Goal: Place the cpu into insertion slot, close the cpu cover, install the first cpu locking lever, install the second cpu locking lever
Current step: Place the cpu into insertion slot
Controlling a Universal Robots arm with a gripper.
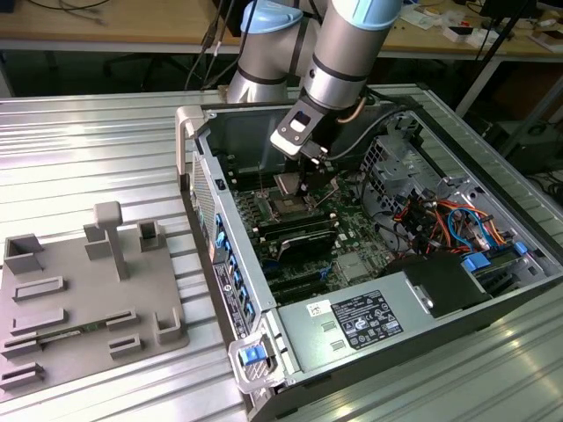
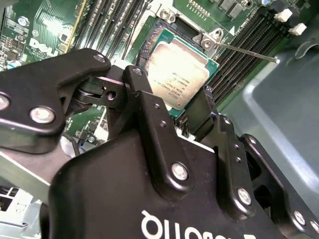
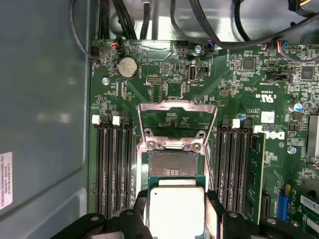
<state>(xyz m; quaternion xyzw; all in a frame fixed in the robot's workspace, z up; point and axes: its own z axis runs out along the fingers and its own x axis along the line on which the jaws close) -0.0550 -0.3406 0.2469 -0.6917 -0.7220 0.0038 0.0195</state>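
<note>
My gripper (image 3: 176, 199) is shut on the cpu (image 3: 177, 214), a silvery square chip pinched by its two side edges between the black fingers (image 3: 141, 206). In the first wrist view the chip hangs just short of the insertion slot (image 3: 173, 164), whose dark centre lies bare. The cpu cover (image 3: 177, 105), a silver frame with a window, stands swung up behind the slot. In the second wrist view the cpu (image 2: 182, 69) sits between the fingers of the gripper (image 2: 169, 84), and a thin locking lever (image 2: 246, 52) sticks out beside it. In the exterior view the gripper (image 1: 310, 176) hovers inside the case above the slot (image 1: 290, 207).
Long black memory slots (image 3: 113, 159) flank the socket on both sides. A coin battery (image 3: 128, 66) and black cables (image 3: 124, 20) lie beyond it. The grey case wall (image 3: 45, 99) stands close by. A power supply (image 1: 361, 321) fills the case front, and a grey fixture plate (image 1: 88, 299) lies at the exterior view's left.
</note>
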